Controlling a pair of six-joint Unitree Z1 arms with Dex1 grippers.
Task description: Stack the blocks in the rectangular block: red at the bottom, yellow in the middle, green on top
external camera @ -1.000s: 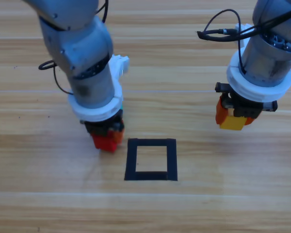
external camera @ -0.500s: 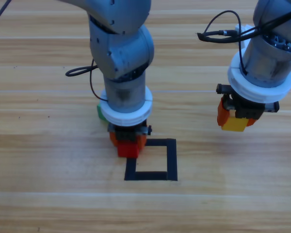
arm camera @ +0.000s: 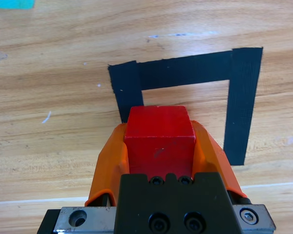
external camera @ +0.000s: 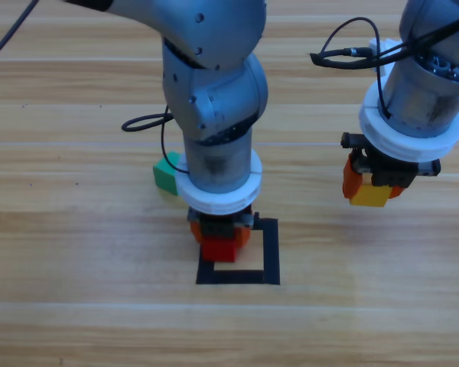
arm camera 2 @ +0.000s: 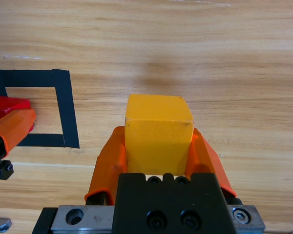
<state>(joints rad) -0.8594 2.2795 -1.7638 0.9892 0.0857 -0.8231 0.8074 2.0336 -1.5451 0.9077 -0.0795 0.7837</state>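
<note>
Wooden tabletop (external camera: 76,321) is noted beneath a black tape square outline (external camera: 271,252). Left gripper (external camera: 220,243) is clamped on the small red cube (arm camera: 159,134) over the outline's left strip; centring inside before release is advised. Right gripper (external camera: 372,187), well right of the outline, is clamped on the small yellow cube (arm camera 2: 158,131). A small teal-green cube (external camera: 166,174) lies above-left of the outline.

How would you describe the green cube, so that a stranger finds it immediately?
Start at the black tape square on the wooden table. Behind the left arm, up and left of the square, the green cube rests on bare wood. It alone is in no gripper.
</note>
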